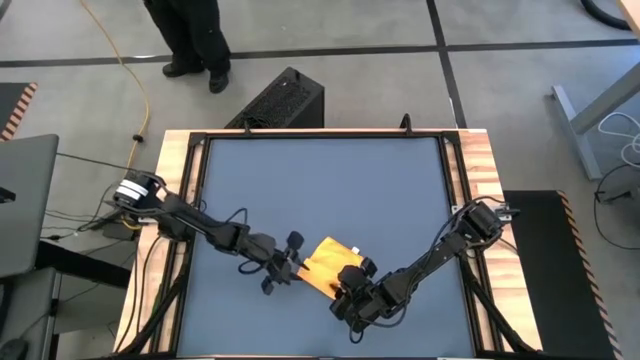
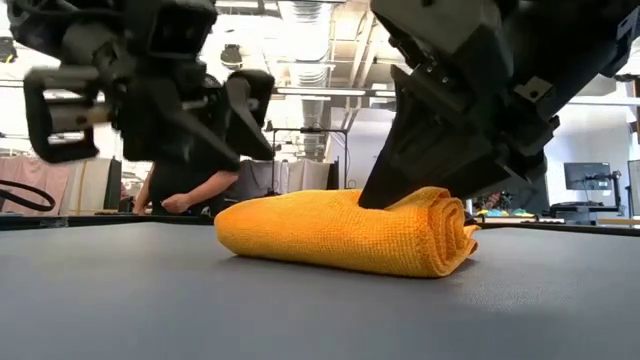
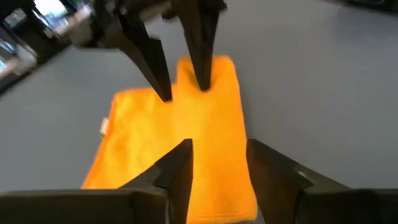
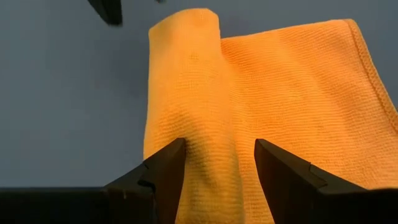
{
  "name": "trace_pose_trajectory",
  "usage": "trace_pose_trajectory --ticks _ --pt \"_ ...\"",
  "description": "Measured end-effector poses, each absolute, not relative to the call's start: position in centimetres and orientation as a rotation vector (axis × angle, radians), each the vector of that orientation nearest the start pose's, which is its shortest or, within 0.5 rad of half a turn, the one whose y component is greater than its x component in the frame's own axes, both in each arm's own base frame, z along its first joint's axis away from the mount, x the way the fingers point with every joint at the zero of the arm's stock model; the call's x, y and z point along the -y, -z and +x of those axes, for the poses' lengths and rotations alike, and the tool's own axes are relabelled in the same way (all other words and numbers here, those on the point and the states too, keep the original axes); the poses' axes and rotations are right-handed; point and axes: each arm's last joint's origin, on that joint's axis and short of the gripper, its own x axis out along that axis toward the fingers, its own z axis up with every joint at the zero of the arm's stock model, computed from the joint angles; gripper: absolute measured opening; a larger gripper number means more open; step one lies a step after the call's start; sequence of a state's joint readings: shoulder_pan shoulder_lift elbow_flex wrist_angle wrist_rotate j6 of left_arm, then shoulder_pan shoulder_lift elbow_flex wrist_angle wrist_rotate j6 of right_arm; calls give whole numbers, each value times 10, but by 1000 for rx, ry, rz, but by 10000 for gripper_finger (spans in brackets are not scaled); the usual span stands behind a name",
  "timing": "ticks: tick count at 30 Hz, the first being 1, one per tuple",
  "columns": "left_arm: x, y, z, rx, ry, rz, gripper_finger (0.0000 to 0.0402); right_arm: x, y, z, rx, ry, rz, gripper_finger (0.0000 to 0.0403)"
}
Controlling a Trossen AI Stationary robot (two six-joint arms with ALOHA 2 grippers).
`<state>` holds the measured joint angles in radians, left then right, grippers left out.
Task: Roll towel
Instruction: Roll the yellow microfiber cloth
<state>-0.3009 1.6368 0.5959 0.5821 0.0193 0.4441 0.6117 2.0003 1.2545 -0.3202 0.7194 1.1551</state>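
A bright yellow soft cloth towel [image 1: 326, 264], partly rolled, lies near the front edge of the dark grey worktop [image 1: 320, 180], between two dark robot arms. The right claw [image 4: 216, 163] stands released, fingers straddling the rolled part. The left claw [image 3: 217, 168] is parted above the towel's other end, grasping nothing. To roll well, both claws should probably press evenly along the roll and push it over the flat remainder, keeping the ends level. A small white tag [image 3: 103, 128] shows at one edge; no writing can be read.
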Motion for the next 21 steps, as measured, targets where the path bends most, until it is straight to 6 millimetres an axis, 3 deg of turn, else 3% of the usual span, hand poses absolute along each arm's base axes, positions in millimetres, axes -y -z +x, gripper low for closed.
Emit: trace_pose_trajectory --ticks 7,21 --pt "94 -121 305 -443 427 549 166 -210 -142 332 -665 531 415 218" --pt "91 -108 304 -534 442 664 181 -210 -142 332 -663 541 445 218"
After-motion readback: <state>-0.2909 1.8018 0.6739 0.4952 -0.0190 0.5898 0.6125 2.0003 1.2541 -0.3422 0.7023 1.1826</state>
